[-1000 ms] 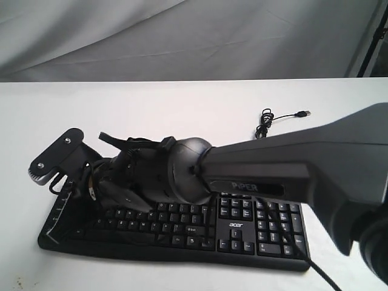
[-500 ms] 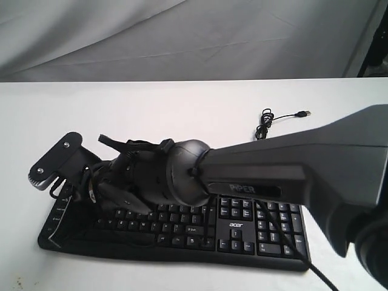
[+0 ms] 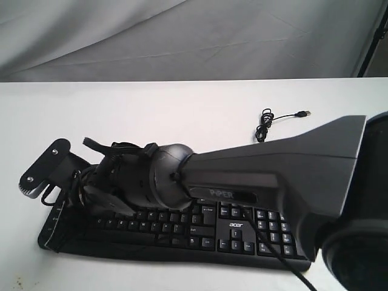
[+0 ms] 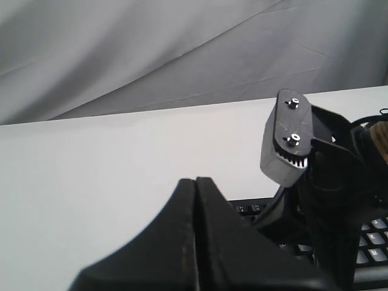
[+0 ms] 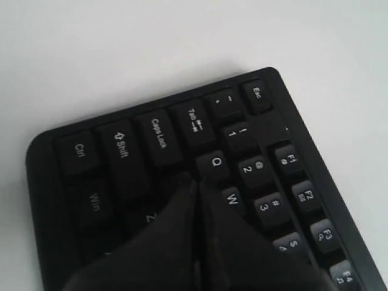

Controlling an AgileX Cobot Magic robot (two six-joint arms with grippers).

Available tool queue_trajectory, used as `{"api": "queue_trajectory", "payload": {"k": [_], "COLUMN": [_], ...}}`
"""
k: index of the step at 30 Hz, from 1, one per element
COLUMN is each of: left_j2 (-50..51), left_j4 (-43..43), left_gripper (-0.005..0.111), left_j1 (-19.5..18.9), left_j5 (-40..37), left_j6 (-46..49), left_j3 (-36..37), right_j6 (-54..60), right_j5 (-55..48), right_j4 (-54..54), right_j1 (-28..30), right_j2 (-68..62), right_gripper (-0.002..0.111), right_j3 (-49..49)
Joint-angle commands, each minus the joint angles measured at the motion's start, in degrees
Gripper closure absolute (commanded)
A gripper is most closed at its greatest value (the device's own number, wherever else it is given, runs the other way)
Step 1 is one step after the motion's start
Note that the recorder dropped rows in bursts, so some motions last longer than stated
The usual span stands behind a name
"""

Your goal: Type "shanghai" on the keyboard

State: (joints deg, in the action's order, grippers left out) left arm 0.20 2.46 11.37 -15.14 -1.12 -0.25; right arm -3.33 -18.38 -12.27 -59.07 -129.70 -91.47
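The black Acer keyboard (image 3: 242, 233) lies on the white table, near its front edge. My right arm reaches across it to its left end, and the wrist (image 3: 130, 182) hides the fingers in the exterior view. In the right wrist view my right gripper (image 5: 197, 180) is shut and empty. Its tips are down on the key row below Q (image 5: 216, 162), between Caps Lock (image 5: 159, 133) and W (image 5: 231, 199), and cover the key there. My left gripper (image 4: 196, 180) is shut and empty, off the keyboard's (image 4: 254, 208) left end.
The keyboard's thin black USB cable (image 3: 264, 126) lies coiled behind it on the table, its plug (image 3: 305, 113) pointing right. A grey cloth backdrop (image 3: 182, 36) hangs behind the table. The right arm's camera mount (image 4: 285, 139) stands close in front of the left gripper.
The right arm has moved left along the keyboard and dropped lower, its wrist now over the keyboard's left end.
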Motion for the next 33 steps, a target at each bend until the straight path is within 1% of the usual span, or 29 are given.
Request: {"api": "queue_trajectory", "payload": {"k": [1, 13, 19, 22, 27, 29, 33], "left_j2": [-0.2, -0.2, -0.2, -0.2, -0.2, -0.2, -0.2], "left_j4": [0.0, 0.0, 0.0, 0.0, 0.0, 0.0, 0.0], "left_gripper": [0.107, 0.107, 0.107, 0.107, 0.107, 0.107, 0.107], "left_j1": [0.2, 0.2, 0.2, 0.2, 0.2, 0.2, 0.2], "left_j5": [0.3, 0.3, 0.3, 0.3, 0.3, 0.3, 0.3], "left_j6": [-0.2, -0.2, -0.2, -0.2, -0.2, -0.2, -0.2], "left_j3": [0.2, 0.2, 0.2, 0.2, 0.2, 0.2, 0.2], "right_j6": [0.5, 0.3, 0.3, -0.2, -2.3, -2.9, -2.9], "right_j5": [0.9, 1.6, -1.1, 1.4, 10.3, 11.2, 10.0], "right_j4": [-0.2, -0.3, -1.9, -2.0, -0.1, 0.3, 1.0], "right_j1": [-0.1, 0.4, 0.4, 1.1, 3.5, 3.9, 3.9], "right_j2": [-1.1, -1.0, 2.0, 5.5, 12.8, 14.0, 13.8], "right_gripper": [0.108, 0.108, 0.108, 0.108, 0.108, 0.108, 0.108], "right_j3": [-0.3, -0.3, 0.2, 5.6, 18.0, 19.9, 20.4]}}
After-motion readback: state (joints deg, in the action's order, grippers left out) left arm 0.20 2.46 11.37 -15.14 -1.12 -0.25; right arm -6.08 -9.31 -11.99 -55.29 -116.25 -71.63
